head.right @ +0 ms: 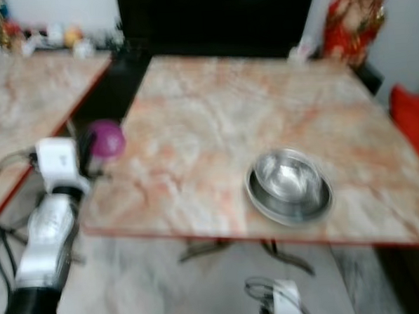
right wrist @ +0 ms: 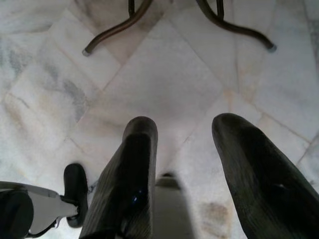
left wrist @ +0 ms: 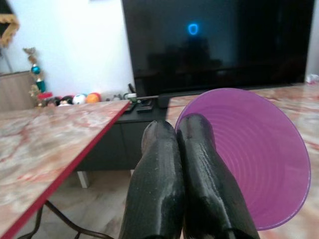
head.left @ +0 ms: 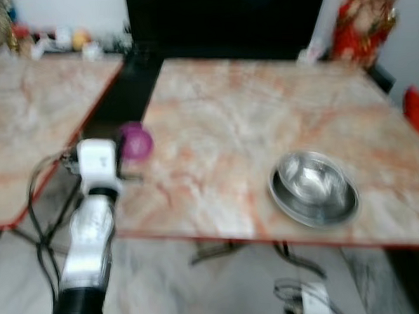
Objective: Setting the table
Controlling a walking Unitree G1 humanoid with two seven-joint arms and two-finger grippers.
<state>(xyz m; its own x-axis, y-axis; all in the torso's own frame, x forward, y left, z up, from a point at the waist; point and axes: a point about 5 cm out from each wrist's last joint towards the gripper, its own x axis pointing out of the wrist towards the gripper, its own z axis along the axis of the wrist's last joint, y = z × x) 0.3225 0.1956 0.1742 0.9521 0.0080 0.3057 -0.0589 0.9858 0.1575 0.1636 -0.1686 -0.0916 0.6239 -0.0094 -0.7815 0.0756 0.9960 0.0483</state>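
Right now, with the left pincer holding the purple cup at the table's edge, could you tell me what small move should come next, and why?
Probably carry the cup further in over the table before lowering it. The left pincer is shut on its rim, and the cup sits right at the table's left edge, far from the steel bowl. The right pincer hangs open over the floor, idle.

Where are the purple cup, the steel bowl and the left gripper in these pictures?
purple cup (left wrist: 254,159): left wrist view, on its ribbed inside.
steel bowl (head.left: 314,187): left eye view, on its shiny inside.
left gripper (left wrist: 177,132): left wrist view, where the two black fingertips meet.
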